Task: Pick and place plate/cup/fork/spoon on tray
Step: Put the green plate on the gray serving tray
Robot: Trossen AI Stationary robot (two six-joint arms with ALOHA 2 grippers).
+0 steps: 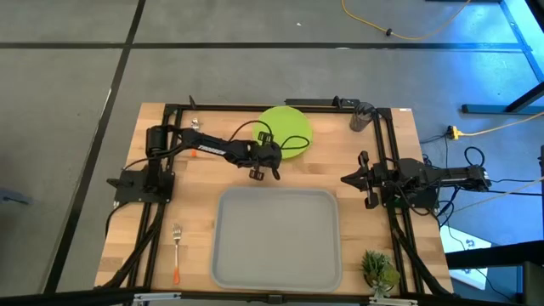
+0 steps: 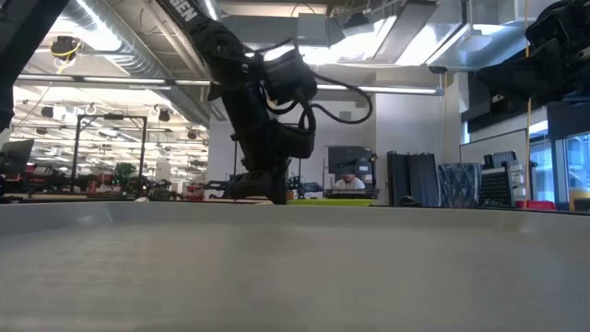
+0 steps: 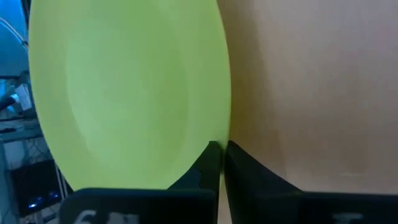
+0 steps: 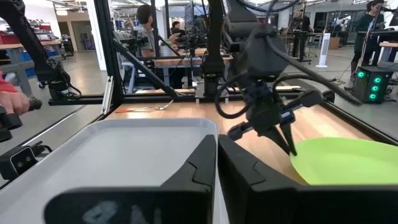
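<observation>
The lime-green plate (image 1: pixel 289 127) lies at the table's far middle; it also shows in the right wrist view (image 4: pixel 348 158). My left gripper (image 1: pixel 270 160) is shut on its near rim. The light-grey tray (image 1: pixel 223 238) lies flat at the near middle. The dark cup (image 1: pixel 361 117) stands at the far right. The fork (image 1: pixel 176 246) lies left of the tray, tines toward the far edge. A silver end (image 1: pixel 194 125) shows by my left arm; I cannot tell whether it is the spoon. My right gripper (image 1: pixel 344 179) is shut and empty, right of the tray. My left gripper pinches the plate's rim (image 3: pixel 210 142) between its two fingers, at the plate's near edge. The gripper is rolled, so that one finger (image 3: pixel 205 165) lies over the rim and the other on the table side. It comes slanting down from the table's left. Whether the plate is lifted I cannot tell.
A small green plant (image 1: pixel 378 270) stands at the near right corner. Black frame rails run along the table's left, right and far sides. People and workbenches show in the room behind the table.
</observation>
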